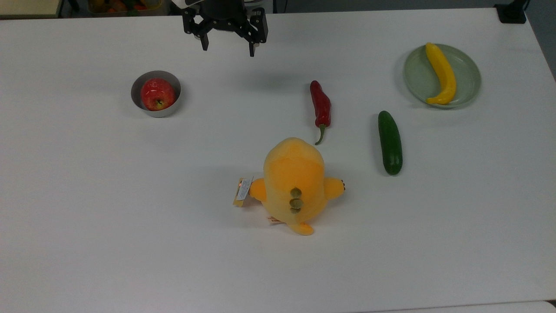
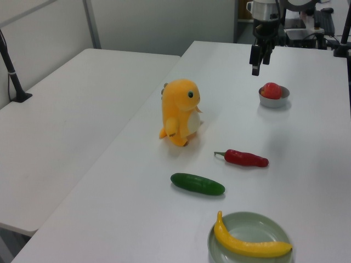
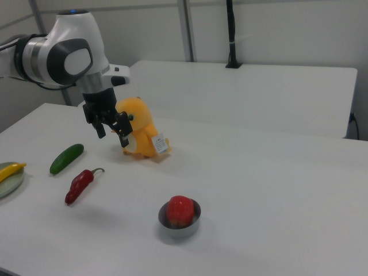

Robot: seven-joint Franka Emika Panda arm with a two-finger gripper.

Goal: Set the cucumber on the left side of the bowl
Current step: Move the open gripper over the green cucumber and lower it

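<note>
We see nothing done yet; our gripper (image 1: 227, 47) hangs spread and empty above the table (image 1: 87, 195), while the cucumber (image 1: 390, 142) lies untouched beside the chili (image 1: 320, 108), well apart from the bowl (image 1: 136, 86)

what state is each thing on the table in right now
gripper: open, empty, above the table
cucumber: lying flat on the table, untouched
bowl: upright, holds the apple
apple: in the bowl
chili: lying flat
banana: on the plate
plate: holds the banana
plush toy: standing upright
</note>
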